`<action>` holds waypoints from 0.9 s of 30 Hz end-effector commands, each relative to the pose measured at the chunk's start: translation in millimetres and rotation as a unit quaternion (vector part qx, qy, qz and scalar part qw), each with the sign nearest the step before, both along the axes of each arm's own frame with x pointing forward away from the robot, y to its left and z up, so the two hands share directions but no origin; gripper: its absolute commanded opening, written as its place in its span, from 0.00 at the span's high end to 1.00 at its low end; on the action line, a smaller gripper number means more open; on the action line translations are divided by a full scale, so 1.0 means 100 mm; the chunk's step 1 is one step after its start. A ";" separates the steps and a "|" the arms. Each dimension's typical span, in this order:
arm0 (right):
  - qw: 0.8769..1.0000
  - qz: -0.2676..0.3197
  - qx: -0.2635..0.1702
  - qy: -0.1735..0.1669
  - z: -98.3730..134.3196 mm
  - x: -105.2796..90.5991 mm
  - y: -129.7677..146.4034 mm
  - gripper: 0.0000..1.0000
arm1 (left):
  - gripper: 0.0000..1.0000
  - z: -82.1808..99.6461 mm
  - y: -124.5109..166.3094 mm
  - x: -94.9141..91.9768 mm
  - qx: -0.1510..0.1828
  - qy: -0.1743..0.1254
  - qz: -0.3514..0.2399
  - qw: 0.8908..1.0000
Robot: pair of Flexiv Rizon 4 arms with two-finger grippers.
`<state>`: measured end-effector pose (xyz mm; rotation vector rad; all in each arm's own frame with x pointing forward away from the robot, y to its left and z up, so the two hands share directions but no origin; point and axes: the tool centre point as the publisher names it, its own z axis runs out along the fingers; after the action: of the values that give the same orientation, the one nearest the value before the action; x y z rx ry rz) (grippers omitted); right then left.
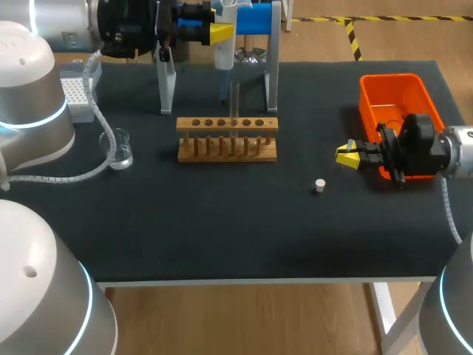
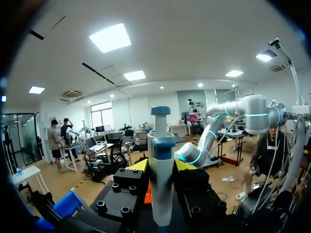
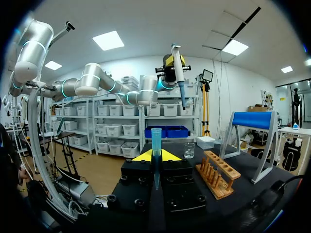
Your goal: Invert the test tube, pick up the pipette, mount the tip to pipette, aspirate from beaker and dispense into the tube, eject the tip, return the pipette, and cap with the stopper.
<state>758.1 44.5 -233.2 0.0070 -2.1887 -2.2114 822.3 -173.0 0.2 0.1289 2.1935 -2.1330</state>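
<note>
Because the tip must next be seated on the pipette, what matters is how the two hands stand to each other. The right hand is closed on one blue tip, gripped from both sides, its long axis upright, wide mouth up and point down. The left hand is clamped round the barrel of the single pipette, plunger on top and nozzle down, leaning only a little off vertical. From the right hand the pipette lies well ahead and much higher, past the wooden rack. The two axes are nearly parallel, mouth facing nozzle, but well apart sideways. I judge the nozzle has to come directly over the tip before any push down.

Counted on the worktop:
- One rack with six holes.
- One test tube, upright in the rack.
- One beaker, beyond the rack from the right hand.
- One stopper, near the right hand and far from the left.
- One orange bin, just behind the right hand.
- One tip box, nearer the left hand.
</note>
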 end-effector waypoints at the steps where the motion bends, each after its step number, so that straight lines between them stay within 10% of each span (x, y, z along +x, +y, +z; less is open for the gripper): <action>1: 1.000 0.000 -0.001 0.000 0.00 -0.01 -0.01 1.00 | 1.00 -0.01 0.01 0.00 -0.001 0.002 -0.005 1.000; 27: 1.000 0.000 -0.001 0.000 0.00 -0.01 -0.01 1.00 | 1.00 -0.03 0.00 0.00 0.000 0.009 -0.017 1.000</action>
<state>758.1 44.5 -233.2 0.0070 -2.1887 -2.2114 820.5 -173.1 -2.5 0.1420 2.2162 -2.1588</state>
